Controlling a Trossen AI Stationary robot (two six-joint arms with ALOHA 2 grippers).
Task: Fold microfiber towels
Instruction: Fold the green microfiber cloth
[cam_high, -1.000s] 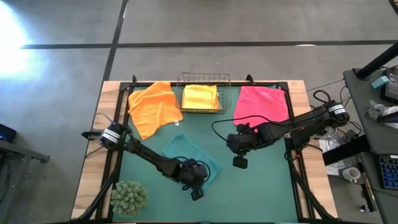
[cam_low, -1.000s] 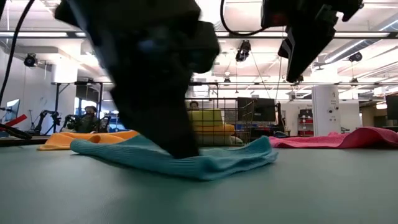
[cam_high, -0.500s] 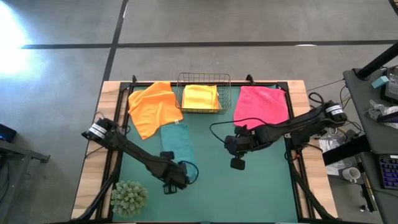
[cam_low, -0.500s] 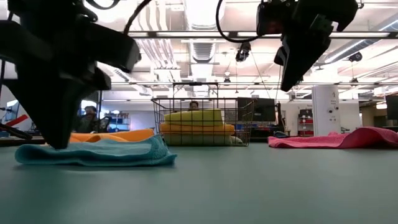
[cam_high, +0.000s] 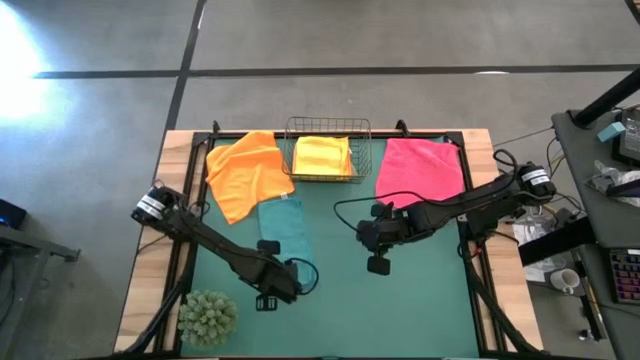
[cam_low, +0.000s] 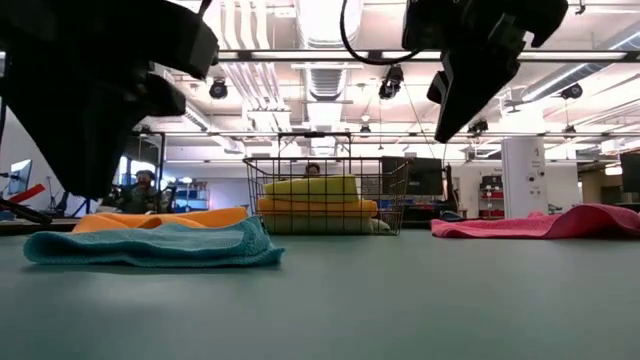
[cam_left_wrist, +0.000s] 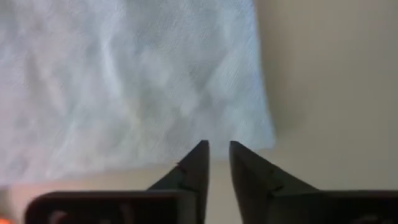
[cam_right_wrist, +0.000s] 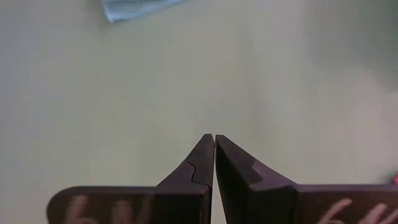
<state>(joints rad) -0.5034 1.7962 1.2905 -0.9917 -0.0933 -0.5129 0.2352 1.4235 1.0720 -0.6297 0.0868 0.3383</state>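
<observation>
A teal towel (cam_high: 283, 228) lies folded into a narrow strip on the green mat, its far end beside an orange towel (cam_high: 245, 172). My left gripper (cam_high: 268, 298) hangs just past the strip's near end and points down. In the left wrist view my left gripper (cam_left_wrist: 217, 149) is slightly open and holds nothing, with the teal towel (cam_left_wrist: 124, 81) below it. My right gripper (cam_high: 378, 265) is shut and empty above the bare mat at mid table. A pink towel (cam_high: 420, 165) lies spread at the far right. A yellow towel (cam_high: 322, 157) sits in the wire basket (cam_high: 328, 125).
A green spiky plant ball (cam_high: 208, 315) stands at the near left corner, close to my left arm. The wire basket stands at the middle of the far edge. Bare mat (cam_high: 420, 300) stretches across the near right half of the table.
The teal towel, already folded and lying slantwise a second ago, now lies as a narrow folded strip farther toward the far left, beside the orange towel. My left gripper went toward the table's left edge with it. It then rose off the strip's near end.
</observation>
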